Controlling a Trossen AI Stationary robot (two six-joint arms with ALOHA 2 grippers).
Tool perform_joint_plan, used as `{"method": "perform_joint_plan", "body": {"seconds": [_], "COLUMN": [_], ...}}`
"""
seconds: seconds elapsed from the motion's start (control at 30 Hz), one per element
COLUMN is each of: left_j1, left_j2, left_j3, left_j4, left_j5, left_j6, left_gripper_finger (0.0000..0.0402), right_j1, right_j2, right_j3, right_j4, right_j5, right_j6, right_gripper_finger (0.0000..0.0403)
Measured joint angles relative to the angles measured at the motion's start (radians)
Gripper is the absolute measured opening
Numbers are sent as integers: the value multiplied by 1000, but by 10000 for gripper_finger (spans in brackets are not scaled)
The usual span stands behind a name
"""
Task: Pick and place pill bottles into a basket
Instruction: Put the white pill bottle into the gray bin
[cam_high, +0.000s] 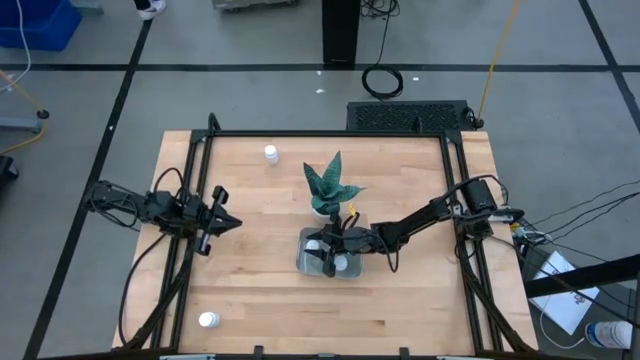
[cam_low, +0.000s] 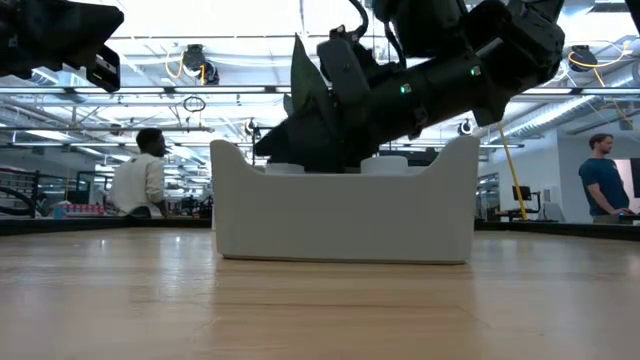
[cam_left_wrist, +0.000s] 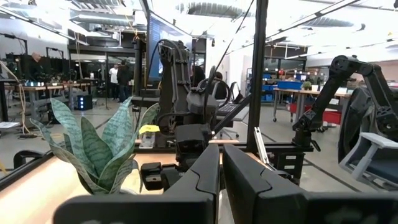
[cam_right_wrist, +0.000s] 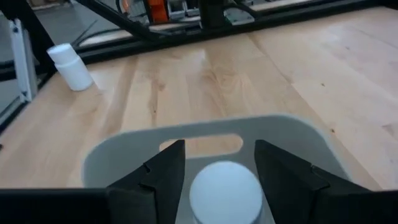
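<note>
The pale grey-blue tray (cam_high: 303, 263) sits mid-table, just near of a potted spiky plant (cam_high: 331, 190). My right gripper (cam_high: 326, 257) reaches down into the tray, its fingers either side of a white pill bottle's cap (cam_right_wrist: 225, 190). White bottles (cam_high: 314, 247) show inside the tray. One bottle (cam_high: 270, 153) stands near the table's far edge. Another bottle (cam_high: 208, 320) is at the near left; it also shows in the right wrist view (cam_right_wrist: 69, 65). My left gripper (cam_high: 230, 222) hovers at the table's left, shut and empty. My right gripper has the bottle's white cap (cam_right_wrist: 205, 186) between its two fingers, one on either side. The fingers (cam_right_wrist: 165, 174) come slanting down from the table's right. The bottle stands upright inside the tray (cam_right_wrist: 205, 132). Its body and base are hidden under the cap.
The plant pot (cam_high: 322, 210) stands right against the tray's far side, its leaves above my right arm. Black frame rails (cam_high: 190, 180) run along the table's left, right and far edges. Bare wood lies to the tray's left and near side. People stand in the room behind.
</note>
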Motion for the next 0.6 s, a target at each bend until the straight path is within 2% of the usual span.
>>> {"method": "perform_joint_plan", "body": {"seconds": [0.37, 0.6], "left_j1": [0, 0], "left_j2": [0, 0], "left_j3": [0, 0], "left_j4": [16, 21], "left_j5": [0, 0], "left_j6": [9, 21], "left_gripper_finger": [26, 26], "right_j1": [-1, -7], "right_j2": [-167, -272], "right_j3": [0, 0], "right_j4": [-18, -200], "right_j5": [29, 23], "right_j6": [-85, -83], "right_gripper_finger": [136, 56]}}
